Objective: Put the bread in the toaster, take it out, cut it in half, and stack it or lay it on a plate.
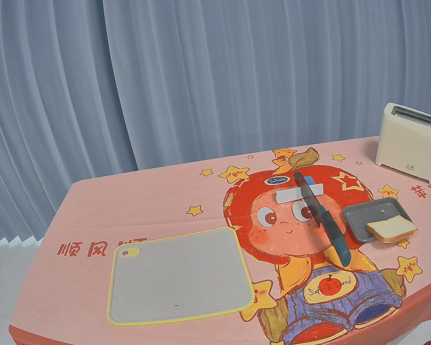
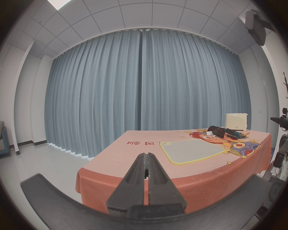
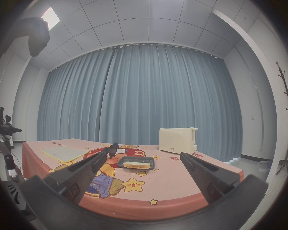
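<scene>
Bread [image 1: 391, 228]: step 1 pending; L hand [image 2: 146, 154] closed, R hand [image 3: 148, 151] spread, both off table's [image 1: 125, 209] near edge. Slice on grey tray [image 1: 361, 213], R side, prob. for R hand's reach; knife [image 1: 323, 216] beside, cutting board [image 1: 177, 276] to L. Toaster [image 1: 413, 142] far R corner.

Red chars [image 1: 101, 246] on tablecloth [image 1: 141, 207], small print [image 1: 410, 166] on toaster [image 1: 413, 143]

One each: bread [image 1: 391, 228], toaster [image 1: 413, 142], plate [image 1: 361, 213], knife [image 1: 323, 217], board [image 1: 177, 276]

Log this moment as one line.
bread: on grey tray | toaster: far right | knife: left of tray | left gripper: shut | right gripper: open
</scene>
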Controlling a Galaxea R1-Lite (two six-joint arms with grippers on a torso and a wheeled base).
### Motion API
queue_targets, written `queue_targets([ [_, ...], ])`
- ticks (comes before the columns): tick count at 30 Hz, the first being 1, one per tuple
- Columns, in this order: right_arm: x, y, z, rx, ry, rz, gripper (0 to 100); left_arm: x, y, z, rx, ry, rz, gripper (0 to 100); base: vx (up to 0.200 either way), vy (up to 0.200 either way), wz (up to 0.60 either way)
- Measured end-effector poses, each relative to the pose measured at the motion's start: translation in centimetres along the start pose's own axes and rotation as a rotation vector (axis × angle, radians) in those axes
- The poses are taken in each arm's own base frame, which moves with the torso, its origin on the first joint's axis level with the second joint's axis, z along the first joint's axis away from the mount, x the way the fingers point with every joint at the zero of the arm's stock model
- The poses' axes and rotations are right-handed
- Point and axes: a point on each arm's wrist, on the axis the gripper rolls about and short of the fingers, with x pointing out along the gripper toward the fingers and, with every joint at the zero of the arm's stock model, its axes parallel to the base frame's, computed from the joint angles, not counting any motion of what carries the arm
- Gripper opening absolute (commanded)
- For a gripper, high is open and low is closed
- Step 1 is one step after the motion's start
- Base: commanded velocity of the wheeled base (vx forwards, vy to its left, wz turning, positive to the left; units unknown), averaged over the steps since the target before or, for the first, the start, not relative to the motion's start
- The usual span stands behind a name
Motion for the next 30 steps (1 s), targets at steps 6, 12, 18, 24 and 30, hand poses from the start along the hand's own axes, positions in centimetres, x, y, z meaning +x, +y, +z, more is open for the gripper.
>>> queue_targets([
  [6,0.0,0.0,0.0,-0.005,0.001,-0.001,100,0.0,0.0,0.0,0.0,0.0,0.0,0,0.0,0.0,0.0],
  [12,0.0,0.0,0.3,-0.051,-0.034,0.01,100,0.0,0.0,0.0,0.0,0.0,0.0,0,0.0,0.0,0.0],
  [18,0.0,0.1,-0.4,-0.054,0.043,0.029,100,0.0,0.0,0.0,0.0,0.0,0.0,0,0.0,0.0,0.0],
  [24,-0.2,0.1,-0.4,-0.052,0.087,0.056,100,0.0,0.0,0.0,0.0,0.0,0.0,0,0.0,0.0,0.0],
  [30,-0.5,0.1,0.2,-0.048,0.106,0.06,100,0.0,0.0,0.0,0.0,0.0,0.0,0,0.0,0.0,0.0],
])
